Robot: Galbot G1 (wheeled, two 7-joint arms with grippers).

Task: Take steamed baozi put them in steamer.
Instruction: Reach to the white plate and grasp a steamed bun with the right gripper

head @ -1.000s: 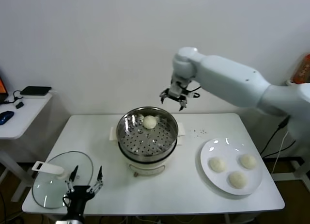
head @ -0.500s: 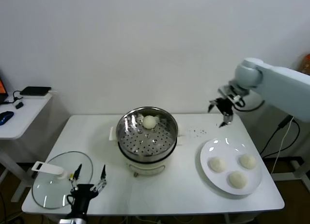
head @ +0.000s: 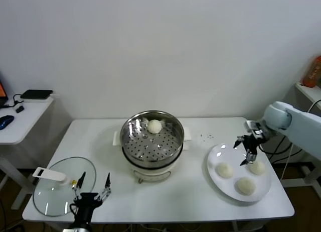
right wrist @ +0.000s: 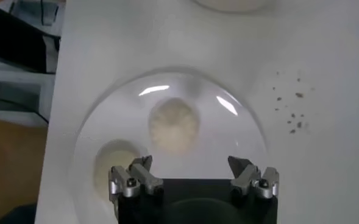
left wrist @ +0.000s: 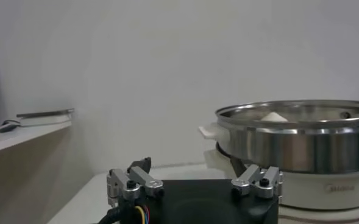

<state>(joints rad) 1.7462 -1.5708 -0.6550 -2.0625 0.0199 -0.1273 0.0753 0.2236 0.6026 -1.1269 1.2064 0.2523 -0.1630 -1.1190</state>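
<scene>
Lid [head: 63, 185] beside steamer [head: 153, 141] | right end effector [head: 245, 150] wide (over plate [head: 215, 172])

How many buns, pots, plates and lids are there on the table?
Steamed baozi: 4 — one in the steamer, three on the plate
Steamer: 1
White plate: 1
Glass lid: 1
Total: 7

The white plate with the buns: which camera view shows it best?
The head view: the whole white plate shows, with three baozi and the open right pincer above it. The right wrist view shows part of it with two buns. The left wrist view does not show it.
</scene>
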